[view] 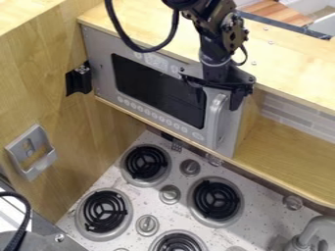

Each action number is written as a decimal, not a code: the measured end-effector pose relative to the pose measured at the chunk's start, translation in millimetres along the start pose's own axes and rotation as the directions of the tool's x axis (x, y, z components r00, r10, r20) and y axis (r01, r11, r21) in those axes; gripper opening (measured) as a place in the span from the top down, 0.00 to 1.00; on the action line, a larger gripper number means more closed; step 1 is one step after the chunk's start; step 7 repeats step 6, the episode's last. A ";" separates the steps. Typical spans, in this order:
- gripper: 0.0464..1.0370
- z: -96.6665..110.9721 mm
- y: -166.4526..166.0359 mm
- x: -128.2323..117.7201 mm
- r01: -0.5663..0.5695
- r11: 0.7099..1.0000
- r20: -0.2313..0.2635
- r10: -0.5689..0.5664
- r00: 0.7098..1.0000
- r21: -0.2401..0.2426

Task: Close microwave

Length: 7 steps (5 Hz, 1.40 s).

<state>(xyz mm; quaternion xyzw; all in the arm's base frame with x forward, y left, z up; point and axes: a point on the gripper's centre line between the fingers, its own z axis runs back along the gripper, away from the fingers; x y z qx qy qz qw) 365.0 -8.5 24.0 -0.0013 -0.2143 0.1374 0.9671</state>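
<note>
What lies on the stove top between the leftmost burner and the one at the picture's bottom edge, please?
One round knob lies between the leftmost burner and the bottom-edge burner, as the camera view shows.

No word, label, brand, number or sign can be read. Faint marks are seen on the small panel (pixel 155 61) above the dark window (pixel 157 84) of the microwave (pixel 100 59), and on the row of round buttons (pixel 154 115) below it, but they are too small to be made out.
</note>
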 end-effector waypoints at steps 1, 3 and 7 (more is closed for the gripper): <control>0.04 0.5 2.4 1.5 0.033 0.999 0.008 -0.033 0.999 0.015; 0.04 50.9 30.3 0.3 -0.020 0.997 0.071 0.014 0.997 0.073; 0.04 138.5 45.1 -18.3 -0.046 0.998 0.134 0.039 0.990 0.045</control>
